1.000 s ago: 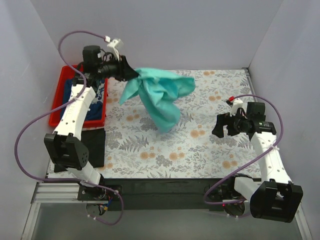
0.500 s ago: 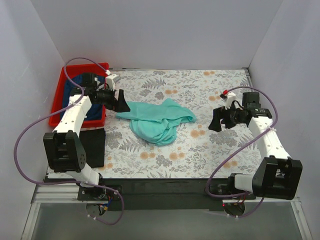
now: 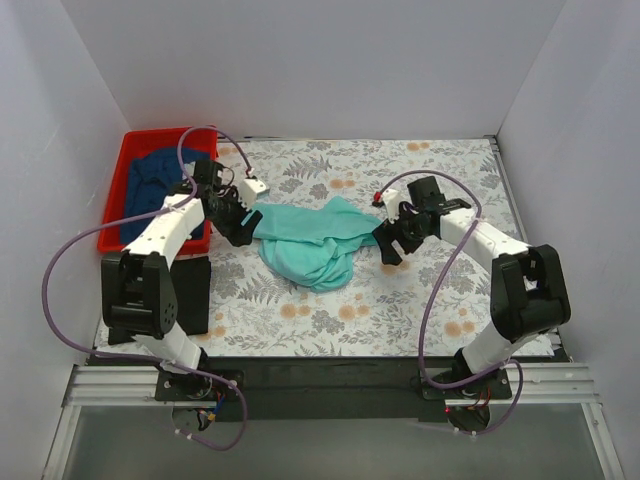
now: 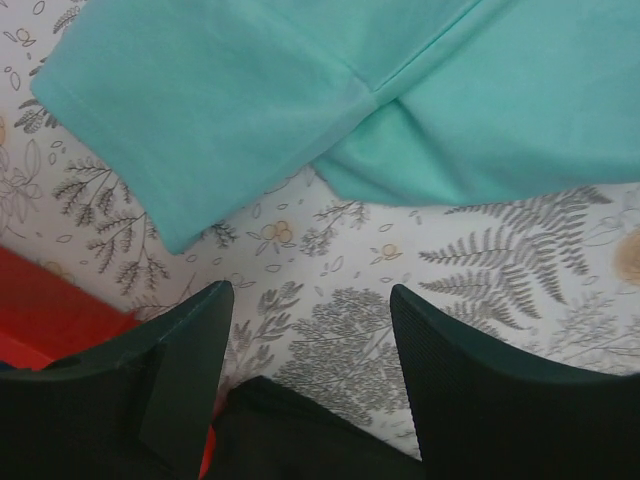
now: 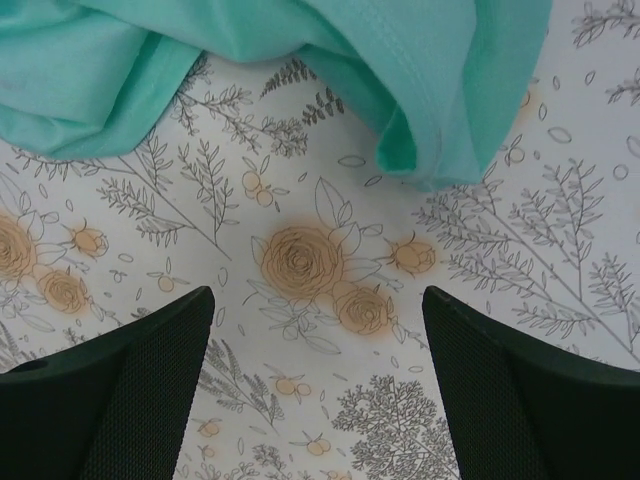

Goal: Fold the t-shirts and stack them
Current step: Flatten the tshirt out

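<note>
The teal t-shirt (image 3: 310, 240) lies crumpled in the middle of the floral table cover. My left gripper (image 3: 243, 228) is open and empty at the shirt's left edge; the left wrist view shows the teal cloth (image 4: 300, 90) just beyond its fingertips (image 4: 215, 330). My right gripper (image 3: 385, 245) is open and empty at the shirt's right edge; the right wrist view shows a teal hem (image 5: 420, 100) just ahead of its fingers (image 5: 180, 340). The navy t-shirt (image 3: 150, 185) lies in the red bin (image 3: 118, 200). The black t-shirt (image 3: 190, 290) lies flat at the near left.
The red bin stands at the far left, its edge showing in the left wrist view (image 4: 50, 310). White walls enclose the table on three sides. Floral cover (image 3: 440, 300) lies bare to the near right.
The left gripper lowered the teal shirt onto the table and let it go. The right arm swung in from the right to the shirt's right edge.
</note>
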Available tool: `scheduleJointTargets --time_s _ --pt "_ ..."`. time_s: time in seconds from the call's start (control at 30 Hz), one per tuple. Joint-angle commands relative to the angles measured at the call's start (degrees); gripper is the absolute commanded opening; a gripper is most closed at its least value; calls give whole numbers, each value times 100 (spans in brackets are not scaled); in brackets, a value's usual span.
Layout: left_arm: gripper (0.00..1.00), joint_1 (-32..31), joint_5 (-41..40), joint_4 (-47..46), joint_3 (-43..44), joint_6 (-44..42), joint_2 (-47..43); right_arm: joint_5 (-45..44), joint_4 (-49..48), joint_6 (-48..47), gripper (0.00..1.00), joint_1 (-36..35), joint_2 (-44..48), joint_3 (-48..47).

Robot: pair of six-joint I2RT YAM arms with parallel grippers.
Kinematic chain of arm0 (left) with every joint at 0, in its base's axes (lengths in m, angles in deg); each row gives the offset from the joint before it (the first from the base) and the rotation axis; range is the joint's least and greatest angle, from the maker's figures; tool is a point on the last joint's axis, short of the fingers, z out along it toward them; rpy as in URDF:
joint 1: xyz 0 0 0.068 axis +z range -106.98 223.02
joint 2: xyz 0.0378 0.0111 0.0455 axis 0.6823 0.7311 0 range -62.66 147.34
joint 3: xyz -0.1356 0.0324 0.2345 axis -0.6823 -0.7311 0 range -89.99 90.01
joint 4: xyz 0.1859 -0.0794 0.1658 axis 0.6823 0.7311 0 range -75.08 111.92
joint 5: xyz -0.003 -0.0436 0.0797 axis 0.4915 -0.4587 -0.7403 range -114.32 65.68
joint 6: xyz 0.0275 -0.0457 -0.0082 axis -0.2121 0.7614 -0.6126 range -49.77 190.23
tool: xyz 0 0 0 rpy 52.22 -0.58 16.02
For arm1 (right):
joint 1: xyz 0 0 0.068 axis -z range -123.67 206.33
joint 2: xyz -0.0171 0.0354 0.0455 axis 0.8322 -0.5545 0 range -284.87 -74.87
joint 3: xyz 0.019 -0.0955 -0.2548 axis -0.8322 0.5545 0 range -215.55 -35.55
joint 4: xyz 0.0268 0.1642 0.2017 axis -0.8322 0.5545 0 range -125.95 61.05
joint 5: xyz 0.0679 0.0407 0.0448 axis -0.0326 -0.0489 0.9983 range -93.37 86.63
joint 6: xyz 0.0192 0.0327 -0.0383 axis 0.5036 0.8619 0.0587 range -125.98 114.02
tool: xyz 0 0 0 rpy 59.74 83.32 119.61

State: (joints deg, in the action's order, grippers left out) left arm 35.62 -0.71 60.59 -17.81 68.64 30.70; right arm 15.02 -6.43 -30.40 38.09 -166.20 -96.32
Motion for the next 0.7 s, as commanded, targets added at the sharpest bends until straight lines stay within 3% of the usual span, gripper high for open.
scheduleJointTargets --time_s 0.0,0.13,0.33,0.67 --pt "64 -7 -621 -295 59 -808 182 -389 -359 -176 91 -267 -95 -575" --pt "62 63 -517 -523 348 -362 463 -153 -219 -247 92 -505 -113 -1321" --pt "61 1038 1267 -15 1587 1149 771 15 -306 -265 91 -1382 -674 -2646" --pt "61 2365 2041 187 2774 2803 929 -344 -763 -71 79 -2745 -3363 -5302"
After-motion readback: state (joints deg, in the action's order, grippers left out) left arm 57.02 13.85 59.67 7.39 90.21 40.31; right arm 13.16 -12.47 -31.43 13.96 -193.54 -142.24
